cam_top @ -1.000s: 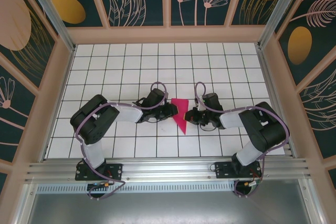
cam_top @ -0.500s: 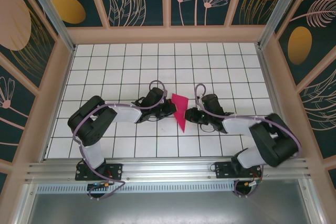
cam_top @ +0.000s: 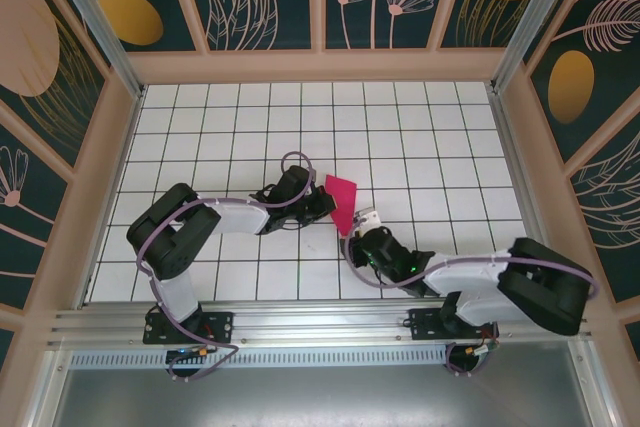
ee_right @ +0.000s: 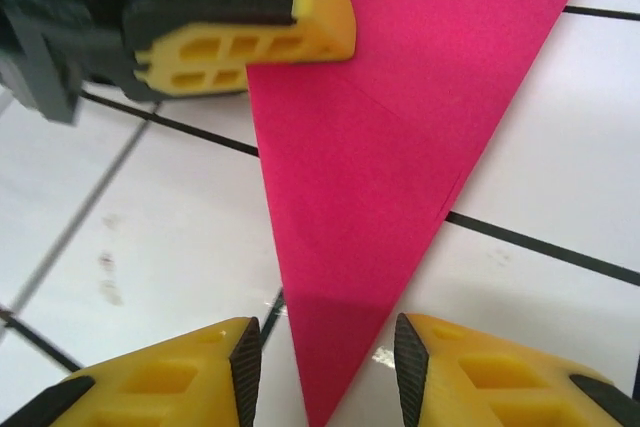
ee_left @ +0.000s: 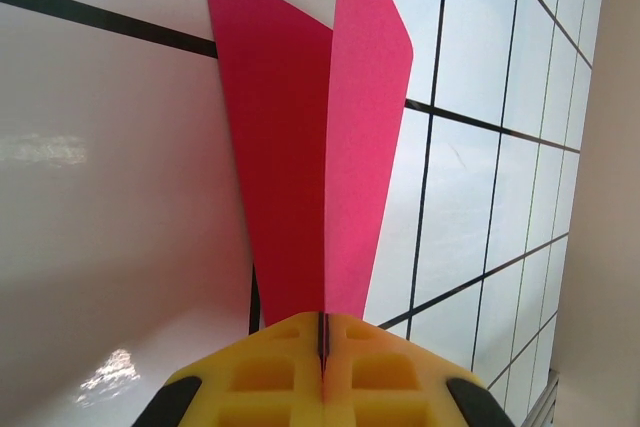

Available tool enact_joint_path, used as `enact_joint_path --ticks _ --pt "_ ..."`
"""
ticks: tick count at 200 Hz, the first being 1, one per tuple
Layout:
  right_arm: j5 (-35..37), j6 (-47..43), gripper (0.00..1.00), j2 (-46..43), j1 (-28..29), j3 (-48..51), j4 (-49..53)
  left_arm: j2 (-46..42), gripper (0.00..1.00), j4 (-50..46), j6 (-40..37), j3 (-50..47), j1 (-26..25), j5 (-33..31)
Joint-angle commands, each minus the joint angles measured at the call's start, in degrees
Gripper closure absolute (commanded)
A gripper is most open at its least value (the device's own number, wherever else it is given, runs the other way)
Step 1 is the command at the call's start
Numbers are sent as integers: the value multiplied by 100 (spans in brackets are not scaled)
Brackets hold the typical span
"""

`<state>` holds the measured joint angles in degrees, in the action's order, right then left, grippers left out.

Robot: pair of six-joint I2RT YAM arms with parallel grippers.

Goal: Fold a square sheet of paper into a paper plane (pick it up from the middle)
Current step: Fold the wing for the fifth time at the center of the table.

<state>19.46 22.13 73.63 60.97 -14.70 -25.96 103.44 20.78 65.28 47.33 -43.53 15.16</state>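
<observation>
I've got the left end effector (ee_left: 322,345) clamped shut on the folded edge of the paper plane (ee_left: 300,147), near the middle of the table (cam_top: 200,127). The right end effector (ee_right: 328,367) is partly open, with its fingers either side of the pointed tip, not gripping.

Magenta-red paper plane (cam_top: 340,203) on white, black-gridded table (cam_top: 230,137).

Matt paper plane (ee_left: 300,167) (glossy tiles (ee_left: 110,207))

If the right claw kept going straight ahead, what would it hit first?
Probably the narrow tip of the folded magenta-red paper, lying between the open fingers of the right gripper.
</observation>
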Motion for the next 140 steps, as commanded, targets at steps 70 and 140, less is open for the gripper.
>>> enact_joint_path --ticks 70,140 --pt "1819 -1475 61 1507 653 -701 -852 1 100 -16 52 66 -26 -46" --pt "1866 -1848 77 1874 682 -883 -840 21 100 -13 47 77 -27 -13"
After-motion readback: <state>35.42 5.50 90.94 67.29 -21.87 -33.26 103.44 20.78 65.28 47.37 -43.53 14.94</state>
